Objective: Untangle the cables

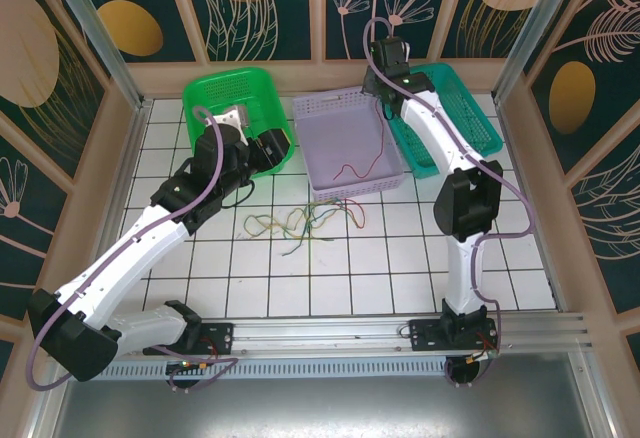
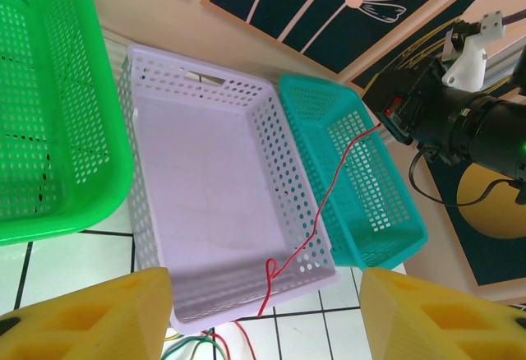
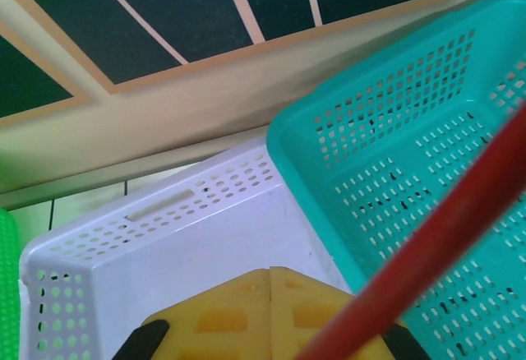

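Here the right gripper (image 3: 271, 290) pinches a thin red flexible wire (image 2: 327, 189) over the lilac perforated plastic basket (image 2: 283, 171), while the left gripper (image 2: 265, 302) gapes, empty.

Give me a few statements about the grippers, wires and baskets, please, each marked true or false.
1. The right gripper is shut on the red wire. True.
2. The left gripper grips a green wire. False: it is open, with nothing between its fingers.
3. The lilac basket stands between the green basket and the teal basket. True.
4. The bunch of wires lies in the teal basket. False: it lies on the tiles in front of the lilac basket.
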Robot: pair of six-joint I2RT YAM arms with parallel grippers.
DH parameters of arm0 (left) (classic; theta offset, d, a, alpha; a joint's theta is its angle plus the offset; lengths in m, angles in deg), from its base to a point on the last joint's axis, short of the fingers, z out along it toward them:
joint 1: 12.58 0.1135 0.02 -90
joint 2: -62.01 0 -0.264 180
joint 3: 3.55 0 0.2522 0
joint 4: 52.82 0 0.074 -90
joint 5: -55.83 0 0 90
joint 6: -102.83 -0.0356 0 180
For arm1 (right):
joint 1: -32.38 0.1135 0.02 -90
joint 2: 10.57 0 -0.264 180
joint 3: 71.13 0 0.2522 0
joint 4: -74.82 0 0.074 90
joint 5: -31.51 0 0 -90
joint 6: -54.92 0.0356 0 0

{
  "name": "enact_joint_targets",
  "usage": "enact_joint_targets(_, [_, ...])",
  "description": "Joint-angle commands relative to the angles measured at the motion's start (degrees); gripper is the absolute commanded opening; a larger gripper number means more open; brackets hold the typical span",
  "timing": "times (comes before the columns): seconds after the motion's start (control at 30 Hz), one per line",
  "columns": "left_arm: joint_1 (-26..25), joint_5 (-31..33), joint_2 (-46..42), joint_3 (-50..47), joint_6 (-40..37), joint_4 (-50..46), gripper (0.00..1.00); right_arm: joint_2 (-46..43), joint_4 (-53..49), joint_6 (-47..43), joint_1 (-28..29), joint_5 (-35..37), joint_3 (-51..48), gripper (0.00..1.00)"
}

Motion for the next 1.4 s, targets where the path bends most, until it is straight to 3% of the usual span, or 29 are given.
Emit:
enact_joint_targets(0.0, [0.3, 0.4, 0.3, -1.0, 0.2, 0.7, 0.61, -3.2, -1.6, -0.3, -0.2, 3.6, 3.8, 0.00])
enact_joint_targets(0.17, [0.3, 0.1, 1.1, -0.8, -0.7, 1.1, 0.61, -5.1, -3.3, -1.1, -2.8, 9.7, 5.7, 0.00])
enact_joint_targets(0.33, [0.4, -0.5, 2.2, -0.6, -1.0, 1.7, 0.61, -7.5, -1.8, -3.0, -7.3, 11.2, 6.4, 0.00])
enact_joint_targets(0.8, [0.3, -2.2, 5.8, 0.4, -1.4, 2.5, 0.61, -2.5, 5.2, -20.5, -15.4, 19.4, 8.4, 0.00])
enact_joint_targets(1.0, [0.2, -2.4, 6.7, 0.8, -1.2, 2.3, 0.61, 2.3, 6.2, -23.1, -15.7, 19.4, 5.2, 0.00])
enact_joint_targets(1.17, [0.3, -2.8, 7.3, 1.2, -0.3, 2.0, 0.61, 9.3, 4.2, -21.8, -15.2, 13.6, 8.1, 0.01])
enact_joint_targets(1.3, [0.3, -2.3, 7.1, 1.2, 0.0, 1.4, 0.61, 13.8, -0.2, -17.0, -15.1, 12.5, 12.2, 0.46])
enact_joint_targets(1.37, [0.3, -2.0, 6.7, 1.2, 0.1, 1.1, 0.61, 14.2, -1.8, -14.4, -14.9, 12.7, 13.6, 0.59])
